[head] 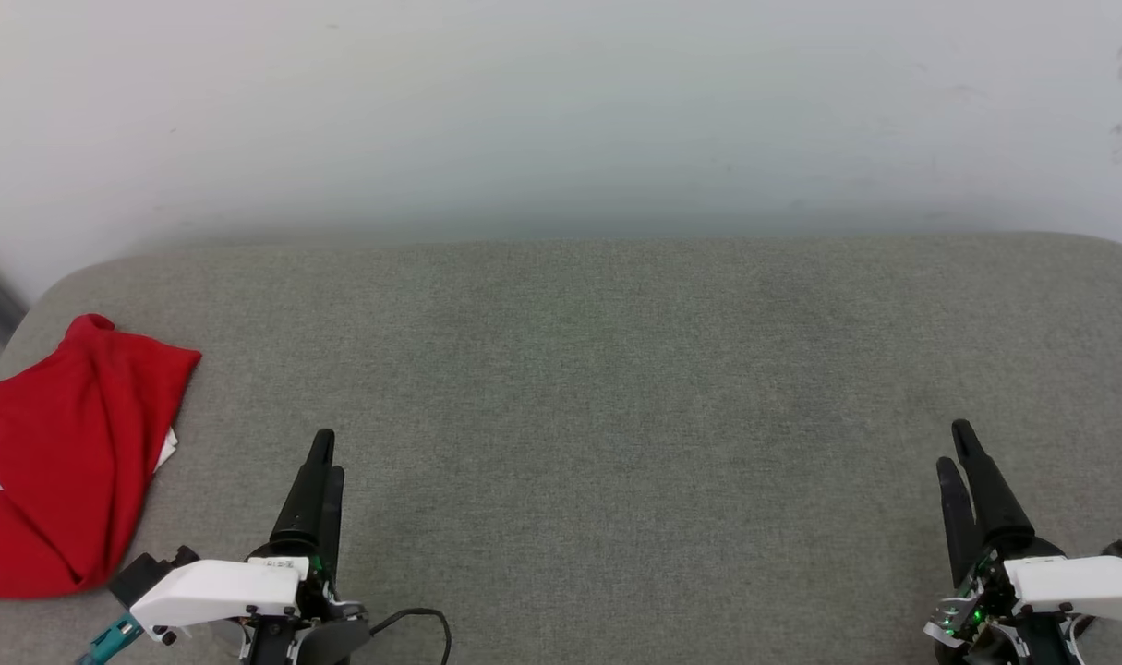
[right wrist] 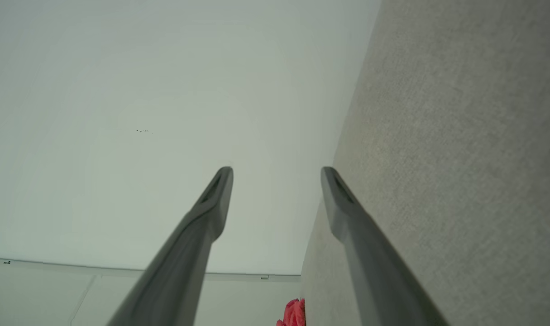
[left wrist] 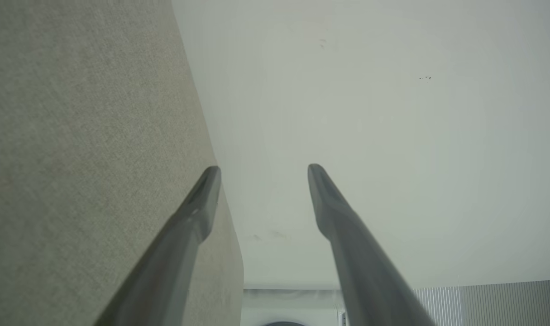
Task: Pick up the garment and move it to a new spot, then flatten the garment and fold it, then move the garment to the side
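Head view, garment: the red garment (head: 57,462) lies folded over at the cushion's (head: 616,388) left end, cut off by the picture's edge.
Head view, grippers: left gripper (head: 330,453) and right gripper (head: 952,443) are seen edge-on, their gaps hard to judge.
Left wrist view: fingers (left wrist: 198,203) spread, holding nothing.
Right wrist view: fingers (right wrist: 211,203) spread, holding nothing; a cut-off red scrap of the garment sits at the bottom edge.

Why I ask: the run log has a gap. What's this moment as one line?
shirt: red, at left end of cushion | left tool: open, empty | right tool: open, empty | contact: neither tool touches shirt
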`<state>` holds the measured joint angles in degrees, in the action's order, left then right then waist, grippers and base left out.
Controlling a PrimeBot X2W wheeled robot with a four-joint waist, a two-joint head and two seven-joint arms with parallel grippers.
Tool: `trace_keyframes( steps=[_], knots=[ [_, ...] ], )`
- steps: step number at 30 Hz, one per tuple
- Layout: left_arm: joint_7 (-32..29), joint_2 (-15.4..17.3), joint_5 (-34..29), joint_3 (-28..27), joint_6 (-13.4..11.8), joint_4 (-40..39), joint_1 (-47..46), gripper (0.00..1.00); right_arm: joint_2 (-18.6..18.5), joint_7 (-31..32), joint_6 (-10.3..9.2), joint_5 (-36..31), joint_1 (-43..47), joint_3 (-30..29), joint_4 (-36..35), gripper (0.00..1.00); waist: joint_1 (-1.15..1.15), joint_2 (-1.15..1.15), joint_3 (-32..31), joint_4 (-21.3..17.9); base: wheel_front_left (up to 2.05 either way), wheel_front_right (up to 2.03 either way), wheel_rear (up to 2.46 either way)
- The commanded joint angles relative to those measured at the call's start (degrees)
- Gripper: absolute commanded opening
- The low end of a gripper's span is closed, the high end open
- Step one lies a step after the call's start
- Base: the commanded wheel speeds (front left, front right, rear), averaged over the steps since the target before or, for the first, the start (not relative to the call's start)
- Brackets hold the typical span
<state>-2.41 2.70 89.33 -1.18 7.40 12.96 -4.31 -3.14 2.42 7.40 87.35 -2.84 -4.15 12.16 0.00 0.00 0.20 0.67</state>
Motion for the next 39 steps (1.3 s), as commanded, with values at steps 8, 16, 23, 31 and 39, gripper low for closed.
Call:
trace_keyframes(
  steps=[8,16,23,31,39],
  knots=[
    [2.38,0.13,-8.71,2.76,0.09,-2.91,-1.17,1.0,-0.58,-2.48,0.09,-9.49,0.34,0.65,-3.37,1.0,0.0,0.0,-0.08,0.64,0.0,0.0,0.0],
    [4.62,0.16,-21.49,4.33,0.1,-3.06,-1.63,1.0,-0.51,-4.71,0.1,-24.69,1.45,0.89,-5.56,1.0,0.0,0.0,0.03,1.27,0.0,0.0,0.0],
    [5.87,0.16,-30.0,4.37,0.1,-3.33,-1.97,1.0,-0.34,-4.96,0.1,-34.35,2.06,1.01,-7.36,1.0,0.0,0.0,0.19,1.49,0.0,0.0,0.0],
    [7.59,0.18,-40.66,5.31,-0.3,-3.34,-2.48,1.0,0.01,-4.56,0.11,-44.94,3.07,0.93,-10.0,1.0,0.0,0.0,0.62,1.67,0.0,0.0,0.0],
    [8.84,0.2,-48.48,6.0,-0.73,-2.68,-2.71,1.0,0.14,-4.22,0.12,-51.94,3.83,1.0,-11.65,1.0,0.0,0.0,0.85,1.64,0.0,0.0,0.0]
  ],
)
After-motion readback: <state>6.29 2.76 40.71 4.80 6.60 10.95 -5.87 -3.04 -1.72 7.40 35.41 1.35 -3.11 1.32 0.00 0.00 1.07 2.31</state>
